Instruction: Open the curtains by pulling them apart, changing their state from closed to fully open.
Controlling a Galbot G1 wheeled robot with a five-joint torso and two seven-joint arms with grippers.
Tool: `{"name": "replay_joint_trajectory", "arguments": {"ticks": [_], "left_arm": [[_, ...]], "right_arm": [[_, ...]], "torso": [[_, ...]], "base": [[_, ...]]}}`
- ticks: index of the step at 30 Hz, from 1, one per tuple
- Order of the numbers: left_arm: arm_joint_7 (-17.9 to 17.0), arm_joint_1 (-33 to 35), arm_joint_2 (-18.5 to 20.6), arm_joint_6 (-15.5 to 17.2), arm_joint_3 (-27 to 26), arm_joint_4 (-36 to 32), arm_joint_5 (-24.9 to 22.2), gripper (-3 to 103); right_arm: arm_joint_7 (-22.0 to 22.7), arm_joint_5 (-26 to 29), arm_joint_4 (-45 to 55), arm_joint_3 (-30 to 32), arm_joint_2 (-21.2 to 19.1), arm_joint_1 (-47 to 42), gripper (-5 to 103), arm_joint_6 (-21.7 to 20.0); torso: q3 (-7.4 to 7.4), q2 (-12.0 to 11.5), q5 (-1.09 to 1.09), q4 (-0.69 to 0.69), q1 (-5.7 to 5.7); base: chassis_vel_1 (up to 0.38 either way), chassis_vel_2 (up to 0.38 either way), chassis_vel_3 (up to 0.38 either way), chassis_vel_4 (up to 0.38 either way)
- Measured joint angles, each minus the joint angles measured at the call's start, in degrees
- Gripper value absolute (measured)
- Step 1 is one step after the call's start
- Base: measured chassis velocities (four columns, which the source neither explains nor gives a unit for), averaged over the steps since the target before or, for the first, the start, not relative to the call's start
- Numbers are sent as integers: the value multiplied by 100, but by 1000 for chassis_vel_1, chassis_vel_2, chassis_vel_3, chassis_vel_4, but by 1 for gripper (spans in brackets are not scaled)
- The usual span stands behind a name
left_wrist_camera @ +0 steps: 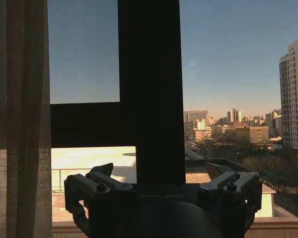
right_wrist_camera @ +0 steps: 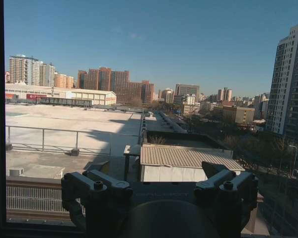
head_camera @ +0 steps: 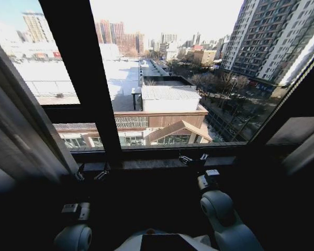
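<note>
The curtains are drawn apart and the window between them is bare. The left sheer panel [head_camera: 15, 136] hangs bunched at the left edge, and its pleats [left_wrist_camera: 20, 124] also show beside the left wrist. The right panel [head_camera: 306, 151] hangs at the far right edge. My left gripper [head_camera: 90, 175] is low by the sill, close to the left panel, open and holding nothing [left_wrist_camera: 161, 173]. My right gripper [head_camera: 194, 158] rests near the middle of the sill, also open and holding nothing [right_wrist_camera: 156, 173].
A thick dark window frame bar [head_camera: 83, 78] stands upright left of centre, with a horizontal bar crossing it. The dark sill [head_camera: 162, 163] runs just ahead of both grippers. Rooftops and tower blocks lie beyond the glass.
</note>
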Motion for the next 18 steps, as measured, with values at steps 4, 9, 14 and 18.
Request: {"name": "replay_joint_trajectory", "arguments": {"ticks": [4, 9, 14, 18], "left_arm": [[0, -1, -2, 0, 8, 13, 0, 100], [0, 2, -2, -21, -1, 44, 1, 100], [0, 2, 3, -31, -17, 56, 1, 100], [-1, -44, 14, -13, -32, 100, 1, 100]], "right_arm": [[-3, -15, -2, -7, 5, -6, 100, 2], [-6, -27, -21, -37, 14, -10, 100, 9], [-7, -74, -90, -115, 17, -1, 100, 91], [-27, -153, -169, -141, 23, 30, 100, 176]], "torso": [[-1, 0, -4, -1, 0], [0, 0, -3, 0, 1], [0, 0, -3, 0, 1], [-2, 1, -6, -1, -1]], "base": [[322, 350, -322, -358], [354, 357, -347, -368], [349, 347, -357, -376], [315, 335, -309, -334]]}}
